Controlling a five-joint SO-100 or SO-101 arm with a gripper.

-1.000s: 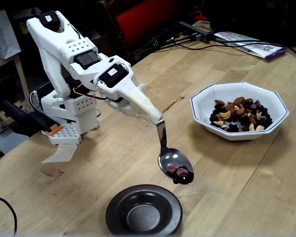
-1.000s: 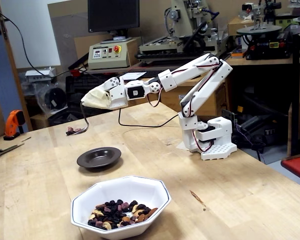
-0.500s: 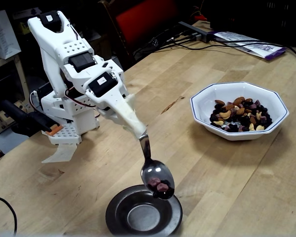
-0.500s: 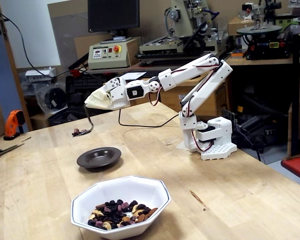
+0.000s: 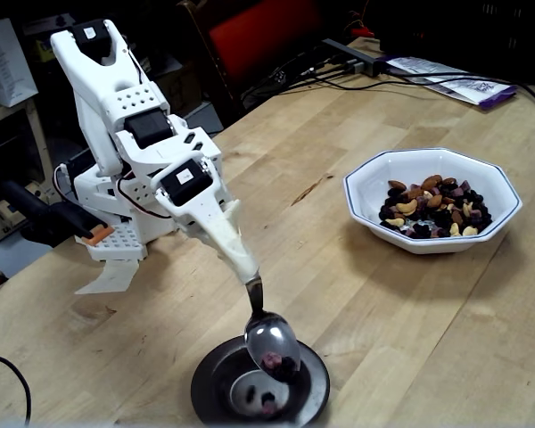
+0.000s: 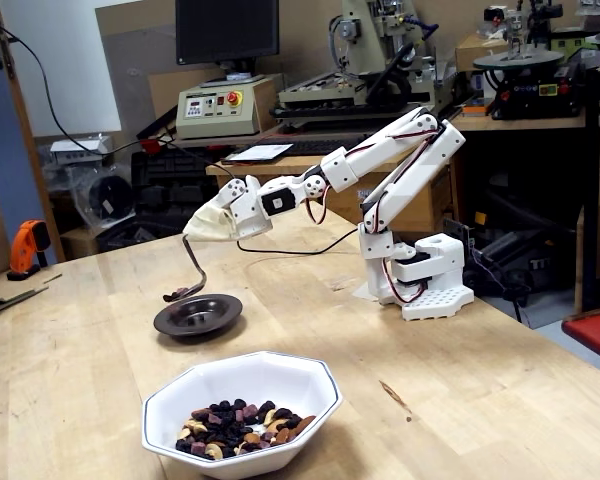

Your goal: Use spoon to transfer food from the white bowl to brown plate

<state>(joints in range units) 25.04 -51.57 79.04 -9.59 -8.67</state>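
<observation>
The silver spoon (image 5: 269, 341) sticks out of the cream-wrapped tip of my gripper (image 5: 246, 275), which is shut on its handle. It tilts steeply down over the brown plate (image 5: 209, 383), its bowl just above the plate's centre. A few dark and pinkish bits of food (image 5: 282, 363) cling to the spoon's lower edge, and some lie on the plate (image 5: 266, 404). The white bowl (image 5: 366, 183) stands to the right with nuts and dried fruit (image 5: 437, 208) in it. From the other side, the spoon (image 6: 187, 285) hangs over the plate (image 6: 216, 318), behind the white bowl (image 6: 180, 400).
The arm's white base (image 5: 116, 227) stands at the table's left edge. A red chair (image 5: 259, 36), cables and papers (image 5: 455, 86) lie at the far side. An orange tool (image 6: 25, 248) rests at the table's far left; machines fill the benches behind.
The arm has swung the spoon down and left, from beside the plate to over its centre, and tipped it. Food has slid off the spoon onto the plate.
</observation>
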